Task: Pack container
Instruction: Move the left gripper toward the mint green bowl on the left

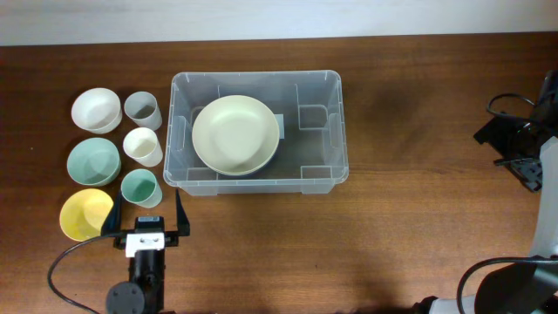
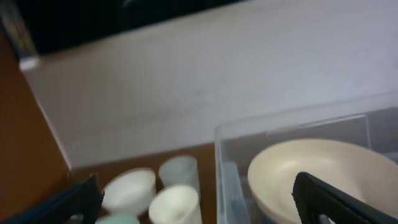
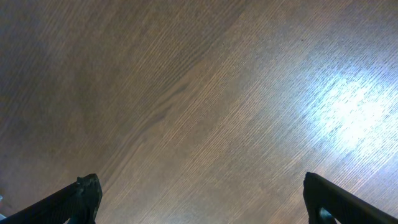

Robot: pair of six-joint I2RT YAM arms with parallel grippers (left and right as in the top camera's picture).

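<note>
The clear plastic container point(image 1: 341, 131) stands at the table's middle with a large cream bowl point(image 1: 235, 133) inside its left part. My left gripper point(image 1: 146, 216) is open and empty, near the front edge, just in front of a green cup point(image 1: 139, 187) and a yellow bowl point(image 1: 85, 214). In the left wrist view the open left gripper point(image 2: 196, 186) faces the container's rim point(image 2: 298, 121), the cream bowl point(image 2: 311, 168) and the cups. My right gripper point(image 1: 513, 144) is at the far right, open and empty over bare wood point(image 3: 199, 186).
Left of the container stand a white bowl point(image 1: 96, 110), a grey cup point(image 1: 142, 108), a cream cup point(image 1: 143, 146) and a green bowl point(image 1: 93, 161). The white bowl point(image 2: 129, 188), grey cup point(image 2: 179, 169) and cream cup point(image 2: 176, 204) show in the left wrist view.
</note>
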